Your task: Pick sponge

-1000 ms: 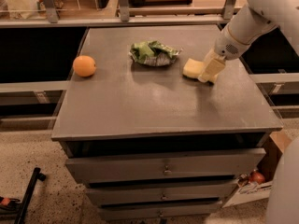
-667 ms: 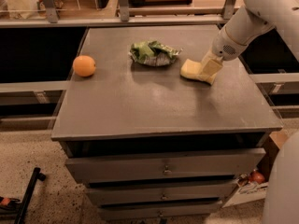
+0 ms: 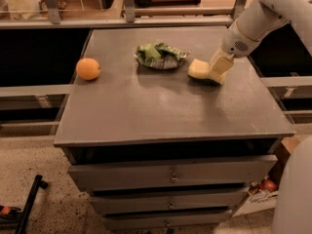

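— Little has moved since a second ago: the gripper [image 3: 219, 68] has edged a touch to the left, and the sponge [image 3: 197, 70] has gone with it. Both are on the far right part of the tabletop [image 3: 161, 116].

— Where does the gripper sit now?

— Low over the grey top, at the end of the white arm [image 3: 253, 21] that slants down from the far right corner. Its pale tip meets the right end of the sponge.

— Clamped on it, or loose?

— I cannot tell. The gripper overlaps that end of the sponge, and the two are much the same colour there.

— And the sponge itself?

— It lies just left of the gripper, touching it. It is a pale yellow block whose rounded left end points toward the middle of the top. I cannot tell whether it rests flat or is tipped up a little.

— What is around it?

— Just to its left, close but apart, lies a crumpled green bag [image 3: 160, 55]. Well apart from it, by the left edge, sits the orange [image 3: 88, 68]. Under the top, drawers [image 3: 170, 175] fill the near face. On the floor at the near right stands a box [image 3: 258, 199] with something round and reddish in it, beside part of the white robot body [image 3: 295, 194]. A black bar [image 3: 29, 206] lies on the floor at the near left.
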`<state>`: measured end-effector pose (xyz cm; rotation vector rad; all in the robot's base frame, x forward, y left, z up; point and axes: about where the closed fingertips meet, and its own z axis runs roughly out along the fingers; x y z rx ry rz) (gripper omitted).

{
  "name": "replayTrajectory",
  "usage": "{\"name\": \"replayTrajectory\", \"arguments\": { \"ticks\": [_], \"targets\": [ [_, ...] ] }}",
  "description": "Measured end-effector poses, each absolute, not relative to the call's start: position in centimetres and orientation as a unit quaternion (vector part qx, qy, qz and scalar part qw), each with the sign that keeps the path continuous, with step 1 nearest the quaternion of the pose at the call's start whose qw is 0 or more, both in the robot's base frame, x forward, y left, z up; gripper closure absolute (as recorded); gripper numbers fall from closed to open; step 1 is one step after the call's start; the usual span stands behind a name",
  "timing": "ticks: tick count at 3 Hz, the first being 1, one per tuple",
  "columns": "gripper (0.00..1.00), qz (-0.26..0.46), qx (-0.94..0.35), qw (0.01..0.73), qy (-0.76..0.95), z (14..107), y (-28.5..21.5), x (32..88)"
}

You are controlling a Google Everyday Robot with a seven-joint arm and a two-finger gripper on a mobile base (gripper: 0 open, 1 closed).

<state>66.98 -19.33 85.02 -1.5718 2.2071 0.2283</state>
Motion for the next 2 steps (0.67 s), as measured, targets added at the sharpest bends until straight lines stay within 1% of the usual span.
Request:
{"name": "replayTrajectory", "arguments": {
  "ticks": [2],
  "targets": [
    [1.0,0.062,-0.57,0.246,0.782,90.3,-20.9,65.9]
  ]
}}
